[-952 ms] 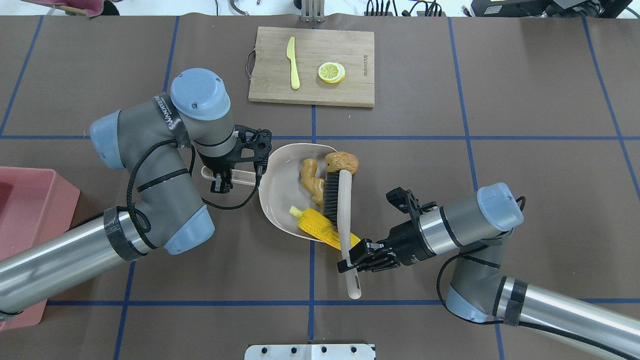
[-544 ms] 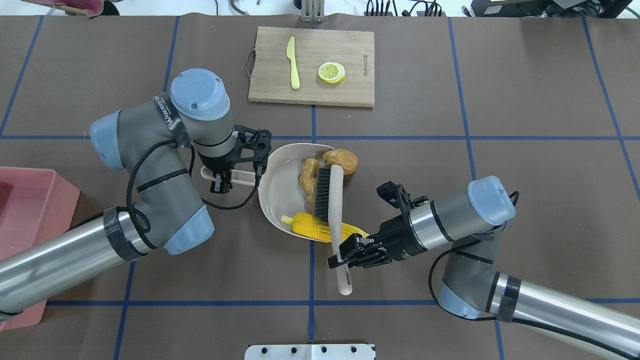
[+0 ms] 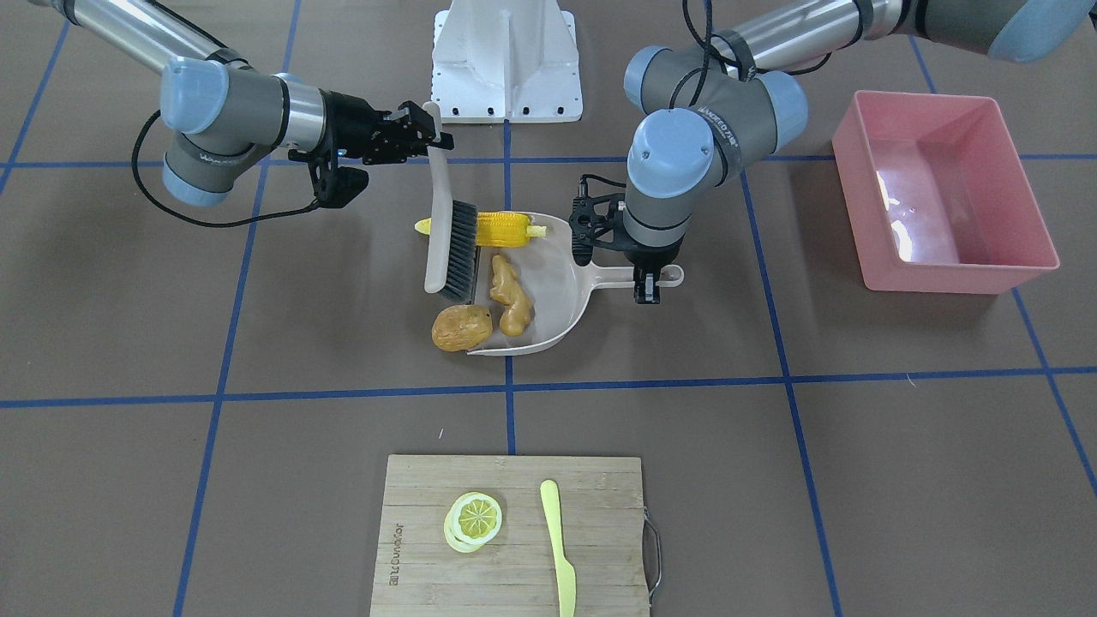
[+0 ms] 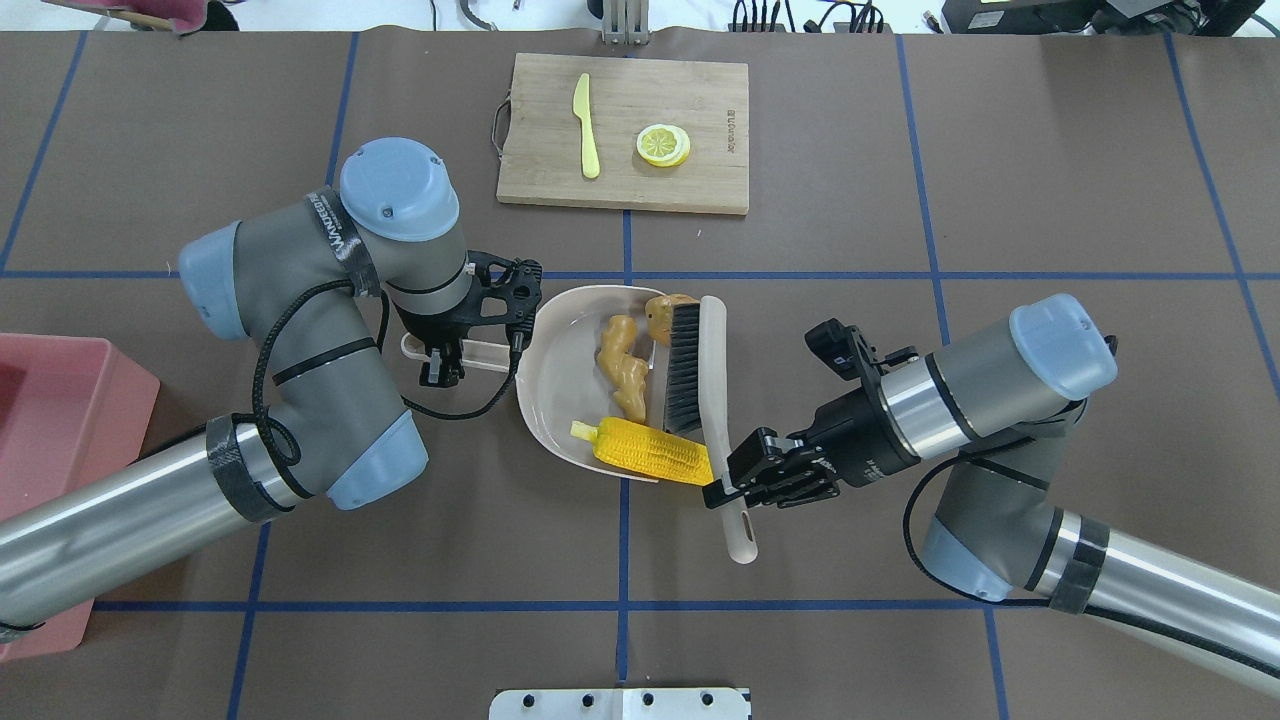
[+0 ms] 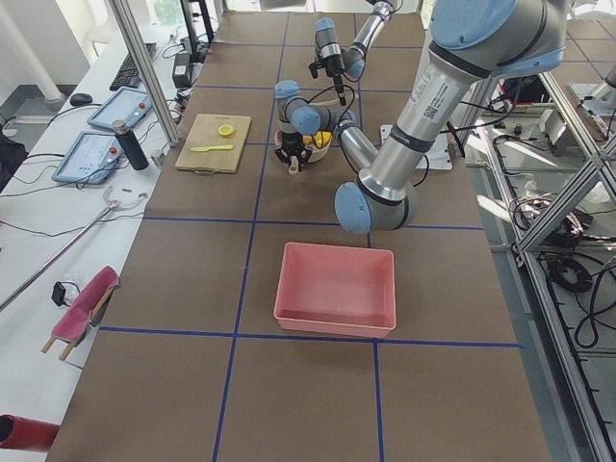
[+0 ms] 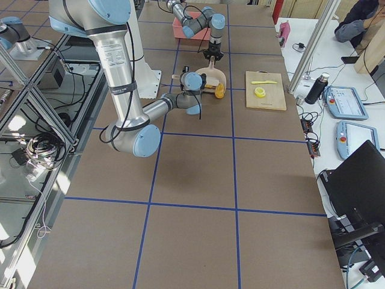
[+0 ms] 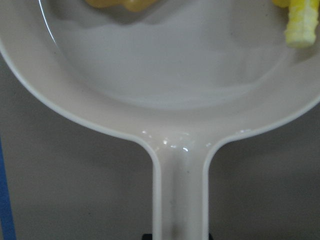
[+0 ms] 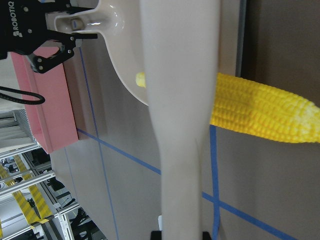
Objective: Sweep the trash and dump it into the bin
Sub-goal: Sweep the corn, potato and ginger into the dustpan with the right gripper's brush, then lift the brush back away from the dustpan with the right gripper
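The beige dustpan (image 4: pixel 560 370) lies at mid-table, and my left gripper (image 4: pixel 443 365) is shut on its handle (image 7: pixel 180 195). The ginger root (image 4: pixel 620 365) lies inside the pan. Across the pan's near lip lies the corn cob (image 4: pixel 650 452), partly inside. The potato (image 3: pixel 461 329) sits at the pan's far lip, half hidden from overhead by the brush (image 4: pixel 685 365). My right gripper (image 4: pixel 728 487) is shut on the brush handle (image 8: pixel 180 100), with the bristles at the pan's mouth. The pink bin (image 3: pixel 943 188) stands apart at the table's left end.
A wooden cutting board (image 4: pixel 625 130) at the table's far side carries a yellow plastic knife (image 4: pixel 586 125) and a lemon slice (image 4: pixel 662 144). The robot's white base plate (image 4: pixel 620 703) is at the near edge. Blue tape lines cross the brown table.
The brush swept left against the trash, then lifted up and back right. The corn slid deeper into the pan and the potato shifted slightly left. The left arm stayed put.
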You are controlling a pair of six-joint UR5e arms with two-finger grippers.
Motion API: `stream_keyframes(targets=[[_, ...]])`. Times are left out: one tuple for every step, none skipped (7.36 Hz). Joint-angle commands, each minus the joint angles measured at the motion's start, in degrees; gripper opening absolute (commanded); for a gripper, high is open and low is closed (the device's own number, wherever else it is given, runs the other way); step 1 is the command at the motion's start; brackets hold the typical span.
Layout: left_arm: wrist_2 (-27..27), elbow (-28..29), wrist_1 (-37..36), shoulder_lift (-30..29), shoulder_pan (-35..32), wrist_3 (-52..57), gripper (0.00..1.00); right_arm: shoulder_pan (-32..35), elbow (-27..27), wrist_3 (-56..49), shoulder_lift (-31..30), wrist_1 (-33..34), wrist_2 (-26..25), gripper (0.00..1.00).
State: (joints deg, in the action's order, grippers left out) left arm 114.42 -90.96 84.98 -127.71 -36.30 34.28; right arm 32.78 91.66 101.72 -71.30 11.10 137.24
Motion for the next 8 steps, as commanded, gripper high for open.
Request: stream_keyframes(targets=[[0.01, 0.00, 0.01, 0.00, 0.00, -0.09, 0.00, 5.87, 0.45, -0.47, -2.43, 0.59, 7.48, 0.00], [-0.07, 0.00, 0.01, 0.00, 0.00, -0.09, 0.00, 6.33, -0.16, -1.52, -4.70, 0.15, 8.03, 0.00], [-0.16, 0.08, -0.08, 0.09, 0.00, 0.00, 0.00, 7.55, -1.82, -4.49, -5.94, 0.15, 8.13, 0.00], [-0.07, 0.09, -0.42, 0.09, 0.00, 0.00, 0.00, 9.48, -4.71, -8.78, -5.34, 0.67, 8.65, 0.00], [0.01, -0.09, -1.56, 0.00, 0.00, 0.00, 0.00, 9.32, -7.87, -10.74, -2.90, 0.85, 8.39, 0.00], [-0.07, -0.26, -2.88, 0.00, 0.00, 0.00, 0.00, 9.85, -10.25, -11.63, -0.79, 0.76, 8.57, 0.00], [0.01, -0.44, -4.19, -0.08, -0.09, 0.00, 0.00, 10.20, -10.54, -12.42, 0.02, 0.76, 8.31, 0.00], [-0.07, -0.44, -5.16, -0.17, -0.09, 0.00, 0.00, 11.59, -10.71, -13.21, 0.02, 0.76, 9.35, 0.00]])
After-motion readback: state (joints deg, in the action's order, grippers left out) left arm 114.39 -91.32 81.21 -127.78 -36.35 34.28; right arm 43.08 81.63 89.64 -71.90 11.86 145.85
